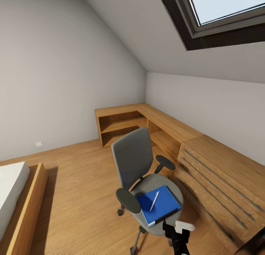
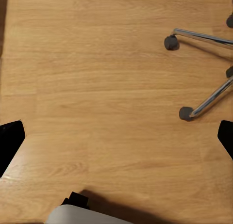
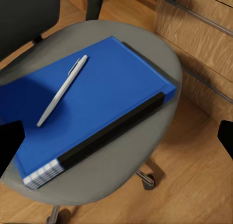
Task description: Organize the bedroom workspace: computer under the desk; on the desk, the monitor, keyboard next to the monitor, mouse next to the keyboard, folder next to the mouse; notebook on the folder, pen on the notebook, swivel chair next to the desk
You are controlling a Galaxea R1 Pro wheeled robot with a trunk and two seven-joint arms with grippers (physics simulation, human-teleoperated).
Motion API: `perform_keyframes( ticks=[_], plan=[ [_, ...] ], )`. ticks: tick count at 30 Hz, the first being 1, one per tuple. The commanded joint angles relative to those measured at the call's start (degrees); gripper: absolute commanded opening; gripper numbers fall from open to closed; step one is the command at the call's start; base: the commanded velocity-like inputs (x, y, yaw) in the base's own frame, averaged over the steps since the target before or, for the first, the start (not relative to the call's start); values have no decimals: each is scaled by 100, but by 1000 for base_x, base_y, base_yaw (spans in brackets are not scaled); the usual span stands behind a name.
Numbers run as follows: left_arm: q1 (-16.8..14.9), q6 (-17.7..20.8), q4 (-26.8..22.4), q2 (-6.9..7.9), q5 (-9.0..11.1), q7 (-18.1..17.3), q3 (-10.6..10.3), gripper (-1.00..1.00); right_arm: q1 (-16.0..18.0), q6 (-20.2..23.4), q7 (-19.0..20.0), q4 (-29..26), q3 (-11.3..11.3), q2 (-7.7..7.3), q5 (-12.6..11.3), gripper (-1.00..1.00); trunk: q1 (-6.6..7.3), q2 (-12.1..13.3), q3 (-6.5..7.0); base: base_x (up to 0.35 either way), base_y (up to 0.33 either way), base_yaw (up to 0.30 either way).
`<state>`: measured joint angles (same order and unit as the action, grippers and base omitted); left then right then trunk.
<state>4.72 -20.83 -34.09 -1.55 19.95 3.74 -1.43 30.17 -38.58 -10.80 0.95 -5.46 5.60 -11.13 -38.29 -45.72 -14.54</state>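
Note:
The grey swivel chair (image 1: 133, 157) stands on the floor in front of the wooden desk (image 1: 167, 124). On its seat (image 3: 145, 161) lies a flat blue book-like stack (image 3: 104, 95) with a black spine; I cannot tell folder from notebook in it. A white pen (image 3: 62, 90) rests on the blue cover (image 1: 159, 205). My right gripper (image 1: 178, 234) hovers just in front of the seat, above the stack's near edge, open (image 3: 116, 141) and holding nothing. My left gripper (image 2: 116, 139) is open over bare floor beside the chair's chrome base (image 2: 206, 103).
A wooden drawer unit (image 1: 221, 181) with long metal handles stands right of the chair, close to the seat. Open shelves (image 1: 119, 128) sit under the desk's far corner. A bed (image 1: 16, 196) lies at the left, with wood floor (image 1: 81, 188) between it and the chair. The ceiling slopes, with a skylight.

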Motion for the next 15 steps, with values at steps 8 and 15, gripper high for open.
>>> perform_keyframes(
  ticks=[8,15],
  plan=[
    [2,-8,-10,6,9,37,-16,100,6,-18,-24,10,-46,-5,-55,100,-1,-6,-7,73,0,194],
    [2,-8,-10,6,9,36,-16,100,6,-18,-23,10,-49,-95,-64,100,-1,-6,-7,285,0,29]
  ],
)
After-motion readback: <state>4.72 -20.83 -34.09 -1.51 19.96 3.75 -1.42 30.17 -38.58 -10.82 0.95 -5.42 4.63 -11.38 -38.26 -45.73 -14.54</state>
